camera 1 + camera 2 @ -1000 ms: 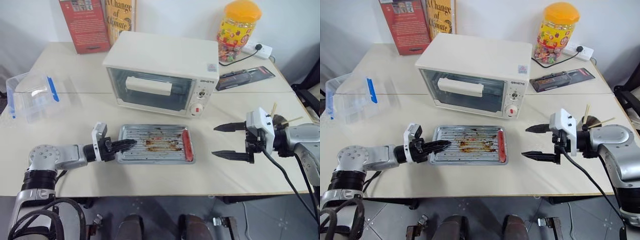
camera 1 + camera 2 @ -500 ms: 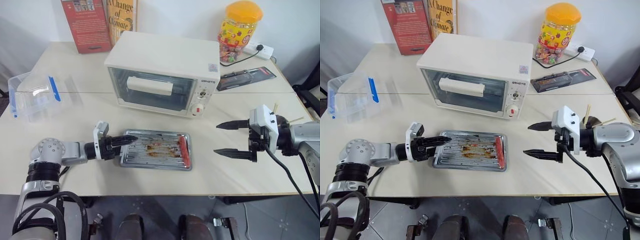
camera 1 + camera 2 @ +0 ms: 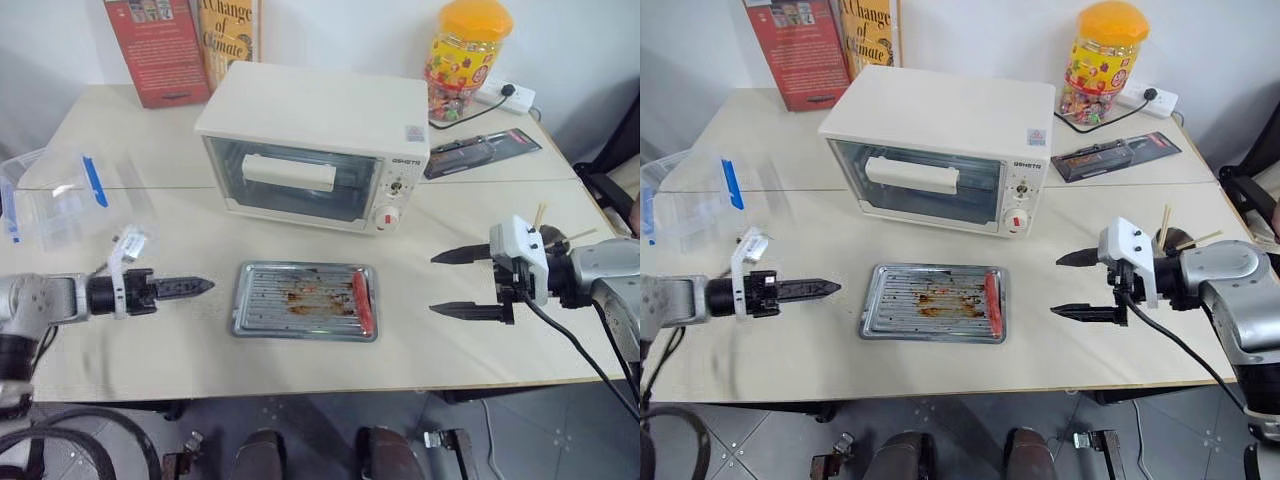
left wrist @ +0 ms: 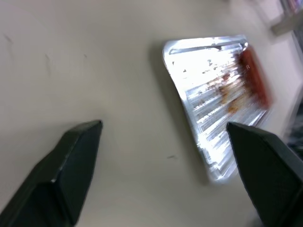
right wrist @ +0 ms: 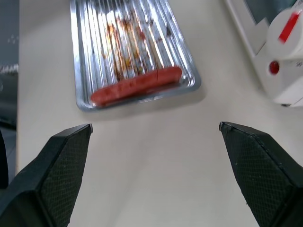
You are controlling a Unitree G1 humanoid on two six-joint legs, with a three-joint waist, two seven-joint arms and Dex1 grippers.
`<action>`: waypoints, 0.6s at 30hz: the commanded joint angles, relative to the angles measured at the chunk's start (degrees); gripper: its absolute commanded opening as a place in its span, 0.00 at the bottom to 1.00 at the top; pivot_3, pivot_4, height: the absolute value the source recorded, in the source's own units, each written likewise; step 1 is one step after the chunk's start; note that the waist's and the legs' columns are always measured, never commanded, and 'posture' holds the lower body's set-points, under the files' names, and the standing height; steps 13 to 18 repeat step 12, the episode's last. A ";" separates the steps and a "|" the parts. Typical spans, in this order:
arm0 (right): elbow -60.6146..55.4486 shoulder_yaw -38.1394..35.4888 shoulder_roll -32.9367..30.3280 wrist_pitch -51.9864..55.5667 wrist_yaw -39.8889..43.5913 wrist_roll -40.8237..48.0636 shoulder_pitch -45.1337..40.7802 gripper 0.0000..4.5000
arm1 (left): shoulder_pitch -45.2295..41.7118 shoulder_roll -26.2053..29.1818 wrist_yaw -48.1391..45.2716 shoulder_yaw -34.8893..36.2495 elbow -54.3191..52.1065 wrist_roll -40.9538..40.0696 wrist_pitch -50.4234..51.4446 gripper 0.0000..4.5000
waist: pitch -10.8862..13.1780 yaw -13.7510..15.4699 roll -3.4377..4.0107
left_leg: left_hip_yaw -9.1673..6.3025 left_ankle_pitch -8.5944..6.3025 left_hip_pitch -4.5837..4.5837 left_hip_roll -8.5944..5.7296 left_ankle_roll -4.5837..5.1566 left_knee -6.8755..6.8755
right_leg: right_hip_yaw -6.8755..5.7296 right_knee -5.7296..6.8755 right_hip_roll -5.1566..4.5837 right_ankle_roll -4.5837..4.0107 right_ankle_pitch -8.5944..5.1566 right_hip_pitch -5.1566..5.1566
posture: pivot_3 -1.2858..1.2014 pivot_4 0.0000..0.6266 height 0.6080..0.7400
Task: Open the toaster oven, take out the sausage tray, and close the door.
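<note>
Looking down from the head cameras, the sausage tray [image 3: 305, 300] lies flat on the table [image 3: 180, 215], in front of the toaster oven [image 3: 315, 145], whose door [image 3: 290, 180] stands shut with its bar handle [image 3: 288, 172] across the glass. The left gripper [image 3: 190, 288] hangs beside the tray's left short edge, apart from it and holding nothing; seen edge-on here, its fingers read as one dark line. The right gripper [image 3: 455, 283] hovers well off the tray's right side, jaws spread wide and empty.

From the left wrist camera, the left gripper's two fingers [image 4: 71, 165] stand wide apart with bare table between them, and the tray [image 4: 213, 104] sits ahead, free. It looks thin, stiff and light, with a raised rolled rim; that rim on a short side seems the sensible place to pinch, since the ribbed floor is greasy and probably slick.

From the right wrist camera, the right gripper's fingers [image 5: 61, 161] are also splayed, framing the sausage [image 5: 137, 85] that lies loose along the tray's near edge. It would likely roll if the tray tipped, so any lift should stay level. The oven's red-marked knob [image 5: 286, 28] shows at the corner.
</note>
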 commanded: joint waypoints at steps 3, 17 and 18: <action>5.00 3.05 -0.22 -7.73 1.41 -5.23 -1.64 1.00 | 8.18 -0.54 -8.65 3.90 -1.30 12.38 -33.59 0.98 | 0.00 0.08 0.00 | 0.00 -0.01 -0.02 0.00 0.01 0.03 | -0.01 0.01 -0.01 0.00 0.00 -0.01 | 0.52 0.24 1.00; 4.79 1.76 1.24 -10.51 -2.91 -6.67 6.47 1.00 | 10.92 -1.92 -19.00 8.16 3.23 7.76 -36.37 0.98 | 0.01 0.20 0.01 | 0.01 -0.04 -0.03 0.01 0.06 0.06 | -0.03 0.09 -0.02 0.02 0.01 -0.02 | 0.52 0.24 1.00; 4.79 1.76 1.24 -10.51 -2.91 -6.67 6.47 1.00 | 10.92 -1.92 -19.00 8.16 3.23 7.76 -36.37 0.98 | 0.01 0.20 0.01 | 0.01 -0.04 -0.03 0.01 0.06 0.06 | -0.03 0.09 -0.02 0.02 0.01 -0.02 | 0.52 0.24 1.00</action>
